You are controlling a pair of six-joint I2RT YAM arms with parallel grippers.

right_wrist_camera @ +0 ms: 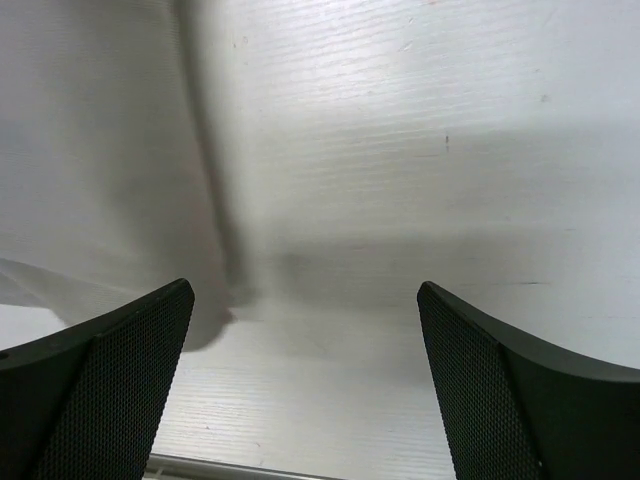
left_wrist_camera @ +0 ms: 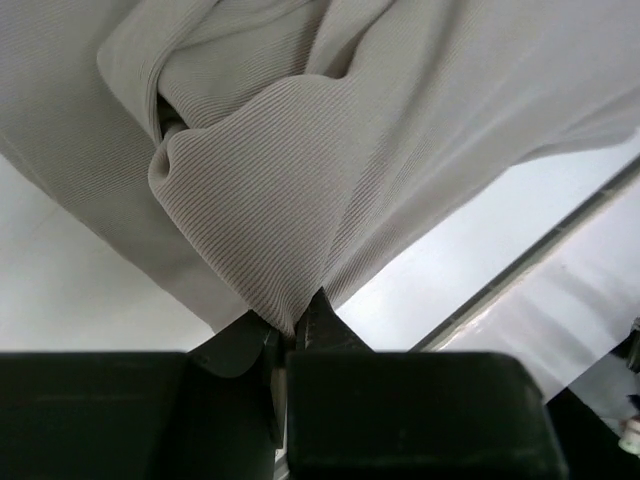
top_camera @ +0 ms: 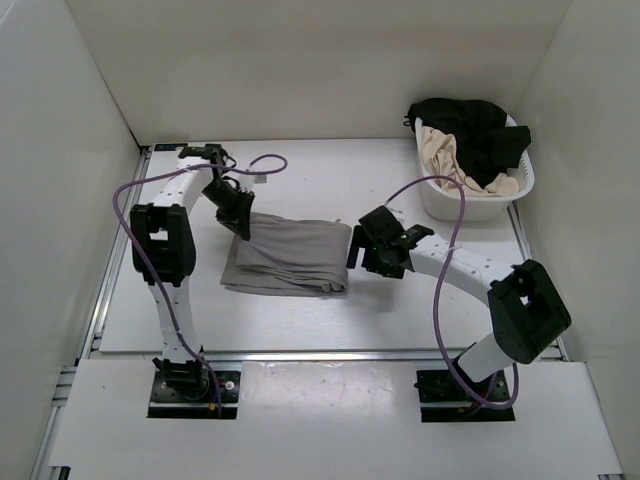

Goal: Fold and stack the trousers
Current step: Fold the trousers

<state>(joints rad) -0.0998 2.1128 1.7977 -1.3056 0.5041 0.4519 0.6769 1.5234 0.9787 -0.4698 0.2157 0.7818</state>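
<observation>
The grey trousers [top_camera: 290, 255] lie folded into a rough rectangle in the middle of the table. My left gripper [top_camera: 243, 230] is shut on their far left corner; in the left wrist view a pinched fold of ribbed grey fabric [left_wrist_camera: 290, 200] hangs from the closed fingertips [left_wrist_camera: 292, 322], lifted off the table. My right gripper [top_camera: 356, 250] is open and empty just off the trousers' right edge. In the right wrist view its two black fingers [right_wrist_camera: 110, 370] stand wide apart over bare table, with the grey fabric edge [right_wrist_camera: 90, 180] at the left.
A white laundry basket [top_camera: 475, 195] at the back right holds a black garment [top_camera: 470, 135] and a beige cream garment [top_camera: 445, 155]. White walls enclose the table on three sides. A metal rail [top_camera: 320, 352] runs along the table's near edge.
</observation>
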